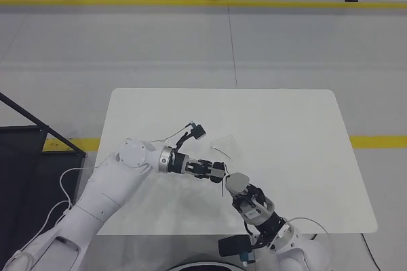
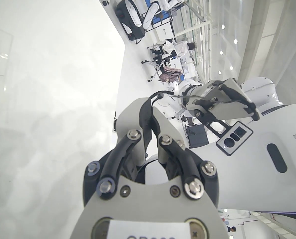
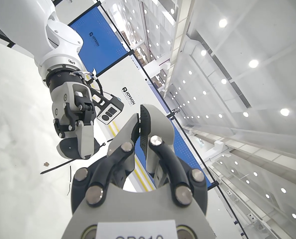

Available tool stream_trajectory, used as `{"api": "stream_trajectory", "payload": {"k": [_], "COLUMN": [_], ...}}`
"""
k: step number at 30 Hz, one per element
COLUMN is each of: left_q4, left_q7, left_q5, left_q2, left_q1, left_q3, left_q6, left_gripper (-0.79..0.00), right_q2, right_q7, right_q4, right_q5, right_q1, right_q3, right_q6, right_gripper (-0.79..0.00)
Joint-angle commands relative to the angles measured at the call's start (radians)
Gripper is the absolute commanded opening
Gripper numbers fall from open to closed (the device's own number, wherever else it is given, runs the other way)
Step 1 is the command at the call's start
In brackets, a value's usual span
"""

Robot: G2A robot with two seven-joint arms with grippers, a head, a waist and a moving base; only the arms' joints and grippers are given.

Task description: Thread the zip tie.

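**Zip tie pinched in the left end effector, above the counter**

The left end effector (image 1: 217, 169) is clamped on a thin black zip tie (image 3: 57, 167). The pointed tail sticks out one side of its pads and the short end with the head (image 2: 160, 96) curls out the other. The tie hangs well above the white counter (image 1: 292, 135), near the robot's edge. The right end effector (image 3: 140, 118) sits just beside it with its fingers pressed together. I cannot tell whether anything is caught between them.

The strap looks very light and springy. It should bend readily but flick back, and the smooth plastic could twist or slip in a loose pinch. To thread it, the tail is probably best held close to its tip, so little free length wobbles. The other grip should sit right behind the head, leaving the slot open.

A clear plastic sleeve (image 1: 224, 144) lies on the counter farther out.
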Motion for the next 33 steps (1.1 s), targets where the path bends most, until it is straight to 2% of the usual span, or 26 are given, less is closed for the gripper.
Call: {"api": "stream_trajectory", "payload": {"k": [1, 33], "left_q4": [0.0, 0.0], "left_q7": [0.0, 0.0], "left_q5": [0.0, 0.0], "left_q2": [0.0, 0.0], "left_q1": [0.0, 0.0], "left_q3": [0.0, 0.0], "left_q6": [0.0, 0.0], "left_gripper": [-0.785, -0.785], "right_q2": [0.0, 0.008], "right_q7": [0.01, 0.014], "right_q4": [-0.002, -0.003], "right_q5": [-0.006, -0.037], "right_q1": [0.0, 0.0], "right_q3": [-0.004, -0.016], "right_q6": [0.002, 0.001], "right_gripper": [-0.785, -0.785]}}
